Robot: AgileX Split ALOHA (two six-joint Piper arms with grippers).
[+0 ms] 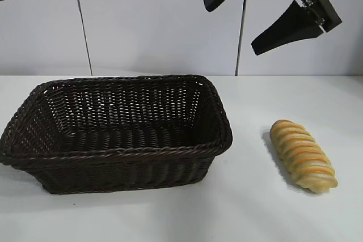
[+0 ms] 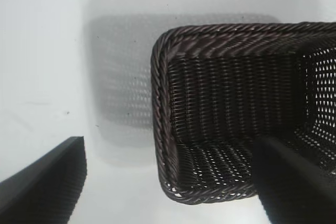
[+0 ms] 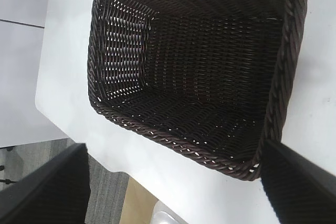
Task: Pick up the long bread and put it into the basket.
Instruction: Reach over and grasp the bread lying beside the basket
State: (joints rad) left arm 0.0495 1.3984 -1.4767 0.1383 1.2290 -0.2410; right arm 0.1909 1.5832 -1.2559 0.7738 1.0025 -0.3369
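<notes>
**Bread-to-basket task at the approach stage: nothing grasped, basket empty.**

The long bread (image 1: 303, 155) lies on the white table (image 1: 249, 208), well apart from the basket (image 1: 116, 131) on the right arm's side and angled to the basket's near rim. The right gripper (image 1: 266, 12) hangs high above the table, between basket and loaf, its dark fingers (image 1: 289, 26) spread wide with nothing between them; its wrist view looks down into the bare basket. The left gripper (image 2: 168, 187) is likewise spread and empty, and its wrist view shows it above the basket's far end; only a corner of it reaches the exterior view. The pick is judged not yet begun. The next move calls for the right gripper to descend over the loaf, turn so its fingers straddle the narrow width, and close before lifting.
</notes>
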